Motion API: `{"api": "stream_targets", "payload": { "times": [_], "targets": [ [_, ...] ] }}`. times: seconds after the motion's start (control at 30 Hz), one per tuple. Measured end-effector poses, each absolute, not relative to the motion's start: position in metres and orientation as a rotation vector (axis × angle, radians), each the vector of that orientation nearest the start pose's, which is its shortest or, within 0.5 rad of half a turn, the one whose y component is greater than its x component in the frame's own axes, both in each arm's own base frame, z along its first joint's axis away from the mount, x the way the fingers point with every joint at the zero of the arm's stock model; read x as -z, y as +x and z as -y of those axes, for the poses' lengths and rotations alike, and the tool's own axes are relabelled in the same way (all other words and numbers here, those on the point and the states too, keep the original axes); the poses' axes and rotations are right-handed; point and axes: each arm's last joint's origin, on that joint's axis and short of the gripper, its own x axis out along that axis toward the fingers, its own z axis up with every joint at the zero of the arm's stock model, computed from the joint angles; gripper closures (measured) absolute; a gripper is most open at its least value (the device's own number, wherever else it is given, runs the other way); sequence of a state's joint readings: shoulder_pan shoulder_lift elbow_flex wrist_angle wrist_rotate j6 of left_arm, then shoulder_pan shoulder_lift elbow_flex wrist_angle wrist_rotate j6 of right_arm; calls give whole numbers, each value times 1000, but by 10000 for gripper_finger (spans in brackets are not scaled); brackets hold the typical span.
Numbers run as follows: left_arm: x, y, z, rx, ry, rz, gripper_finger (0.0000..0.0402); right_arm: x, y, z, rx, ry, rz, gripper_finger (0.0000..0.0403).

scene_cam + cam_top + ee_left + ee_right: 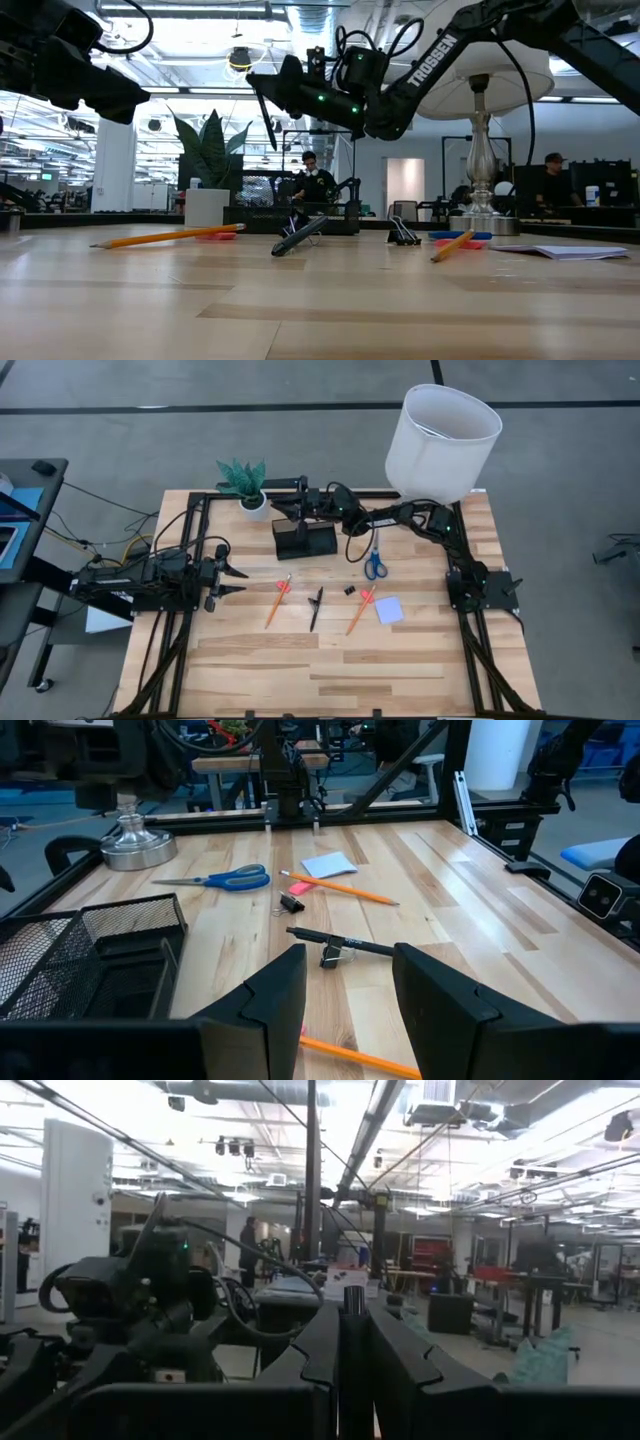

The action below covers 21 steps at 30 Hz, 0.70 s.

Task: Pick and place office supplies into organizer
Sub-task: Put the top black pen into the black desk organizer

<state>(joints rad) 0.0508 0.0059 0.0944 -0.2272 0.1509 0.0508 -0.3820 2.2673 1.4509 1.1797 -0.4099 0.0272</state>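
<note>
On the table lie two orange pencils [277, 603] [360, 610], a black pen [316, 608], blue-handled scissors [375, 563], a tiny black clip [350, 590] and a pale blue note pad [389, 610]. The black mesh organizer [305, 540] stands at the far middle. My right gripper [283, 510] reaches over the organizer's far side, shut on a slim dark pen-like stick [266, 120]. My left gripper [240, 580] waits open at the table's left, level, with the pen [335, 942] ahead of it. My right gripper pinches the slim dark stick between its two fingers [320, 1345], which lie across it and come roughly level from the table's right. One silvery-tipped end [352, 1295] sticks up past the fingers. The rest [270, 135] hangs slanting below them, clear of the organizer.
A white plant pot with a green plant [250, 495] stands left of the right gripper. A lamp with a white shade [443, 435] stands at the far right, its base [135, 845] near the scissors. Pink erasers [285, 586] lie by the pencils. Bare wood lies toward the near edge.
</note>
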Motion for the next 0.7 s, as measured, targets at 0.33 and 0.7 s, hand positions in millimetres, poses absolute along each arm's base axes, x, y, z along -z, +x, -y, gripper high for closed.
{"api": "stream_targets", "payload": {
  "times": [0.33,0.7],
  "targets": [
    [-173,90,0,104,37,-135,258,-199,460,173,26,-85,302,376],
    [-173,90,0,103,37,-135,258,-196,464,164,32,-53,276,376]
  ]
}}
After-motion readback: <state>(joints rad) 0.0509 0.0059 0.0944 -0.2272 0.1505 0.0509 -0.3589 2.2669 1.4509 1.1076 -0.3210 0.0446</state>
